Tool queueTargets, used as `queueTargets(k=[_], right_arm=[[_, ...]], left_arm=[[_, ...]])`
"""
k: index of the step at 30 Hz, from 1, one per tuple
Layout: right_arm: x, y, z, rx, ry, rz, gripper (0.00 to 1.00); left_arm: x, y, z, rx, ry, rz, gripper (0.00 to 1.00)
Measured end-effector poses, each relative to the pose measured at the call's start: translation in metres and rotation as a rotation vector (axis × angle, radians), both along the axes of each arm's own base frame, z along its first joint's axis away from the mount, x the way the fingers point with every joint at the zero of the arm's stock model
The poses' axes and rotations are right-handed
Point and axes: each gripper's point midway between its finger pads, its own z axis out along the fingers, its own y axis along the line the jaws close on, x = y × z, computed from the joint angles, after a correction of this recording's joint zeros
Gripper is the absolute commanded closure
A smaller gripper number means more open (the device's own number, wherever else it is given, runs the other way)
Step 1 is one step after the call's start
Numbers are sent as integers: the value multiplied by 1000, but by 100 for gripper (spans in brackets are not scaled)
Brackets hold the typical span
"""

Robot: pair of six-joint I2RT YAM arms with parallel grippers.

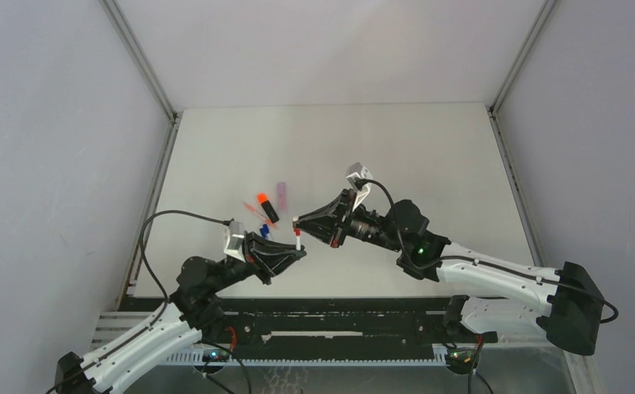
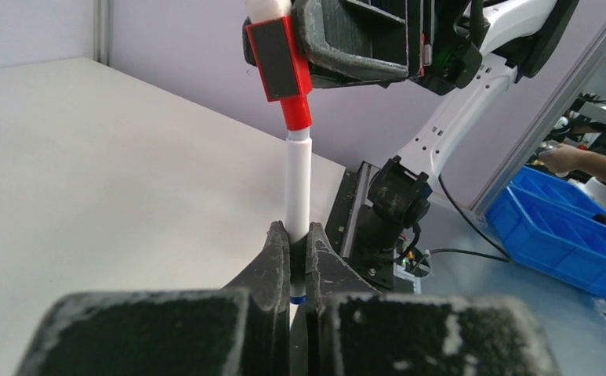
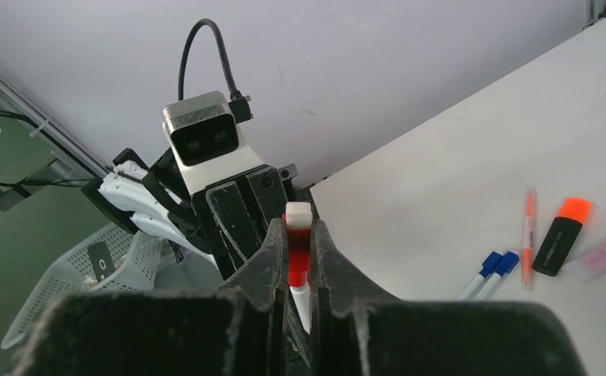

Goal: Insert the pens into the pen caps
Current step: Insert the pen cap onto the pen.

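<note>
We see the left gripper [image 2: 298, 254] pinching a white pen [image 2: 297, 184] by its barrel — the right gripper [image 3: 299, 251] clamps a red cap [image 2: 294, 110] touching the pen's free end.

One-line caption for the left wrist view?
Left gripper holds a white pen upright; right gripper holds a red cap at its tip.

No wording reads clearly. The black highlighter [image 3: 560, 243] carries fine print (too small to make out). A dark tag [image 3: 99, 256] on the pale basket [image 3: 56, 301] bears one mark, perhaps a 0.
</note>
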Motion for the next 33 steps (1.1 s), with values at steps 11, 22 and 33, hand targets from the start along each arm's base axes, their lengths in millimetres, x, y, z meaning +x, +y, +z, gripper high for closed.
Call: queueTargets(k=[11, 22, 33], right_arm=[[-1, -4, -4, 5, -8, -6, 100], [-1, -5, -14, 9, 51, -19, 100], [7, -5, -15, 27, 110, -80, 100]], left_arm=[[-1, -2, 0, -22, 68, -22, 100], [1, -1, -6, 4, 106, -34, 100], [10, 0, -2, 30, 146, -12, 100]])
